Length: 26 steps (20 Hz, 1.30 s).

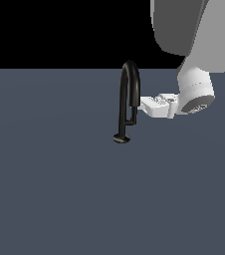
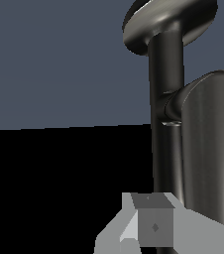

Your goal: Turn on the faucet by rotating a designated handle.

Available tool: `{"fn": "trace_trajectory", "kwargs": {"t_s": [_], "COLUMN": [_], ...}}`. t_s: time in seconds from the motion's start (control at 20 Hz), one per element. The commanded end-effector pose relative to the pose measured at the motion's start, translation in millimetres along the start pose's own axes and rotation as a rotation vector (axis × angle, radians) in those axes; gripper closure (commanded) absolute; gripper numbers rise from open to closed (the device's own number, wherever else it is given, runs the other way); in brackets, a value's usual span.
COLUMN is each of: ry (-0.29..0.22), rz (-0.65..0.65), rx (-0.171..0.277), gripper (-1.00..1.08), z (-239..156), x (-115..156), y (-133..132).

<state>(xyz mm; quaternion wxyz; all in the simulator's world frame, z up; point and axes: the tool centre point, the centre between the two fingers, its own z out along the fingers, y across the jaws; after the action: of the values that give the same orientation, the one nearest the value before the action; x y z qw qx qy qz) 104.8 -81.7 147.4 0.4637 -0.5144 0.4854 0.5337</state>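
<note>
The glossy black faucet (image 1: 122, 94) stands on its small round base (image 1: 121, 138) on the grey floor, its gooseneck arching over at the top. The thin handle (image 1: 134, 113) runs upright beside the stem and joins it low down through a short bar. My white gripper (image 1: 143, 105) reaches in level from the exterior view's right, its tips against the handle's upper part. In the wrist view the stem (image 2: 166, 69), disc base (image 2: 168, 20) and handle (image 2: 208, 149) loom close ahead of the gripper (image 2: 151, 228). The fingers sit pressed together, holding nothing.
A flat grey floor (image 1: 50, 189) spreads around the faucet, with black background behind it. The arm's large white links (image 1: 194, 89) hang at the exterior view's upper right.
</note>
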Motion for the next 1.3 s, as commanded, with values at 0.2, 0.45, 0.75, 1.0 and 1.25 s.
{"fn": "trace_trajectory", "kwargs": {"t_s": [0.2,0.45,0.75,1.0,1.25], "ry": [0.000,0.000,0.000,0.002,0.002], "rz": [0.000,0.000,-0.001,-0.004,-0.004], "rx": [0.000,0.000,0.000,0.004,0.003], "gripper": [1.08,1.08,1.08,1.08,1.08], "z": [0.2,0.3,0.2,0.1,0.0], "x": [-3.0,-5.6,-9.3,-11.4,-6.4], "y": [9.3,17.2,27.8,29.9,41.9]}}
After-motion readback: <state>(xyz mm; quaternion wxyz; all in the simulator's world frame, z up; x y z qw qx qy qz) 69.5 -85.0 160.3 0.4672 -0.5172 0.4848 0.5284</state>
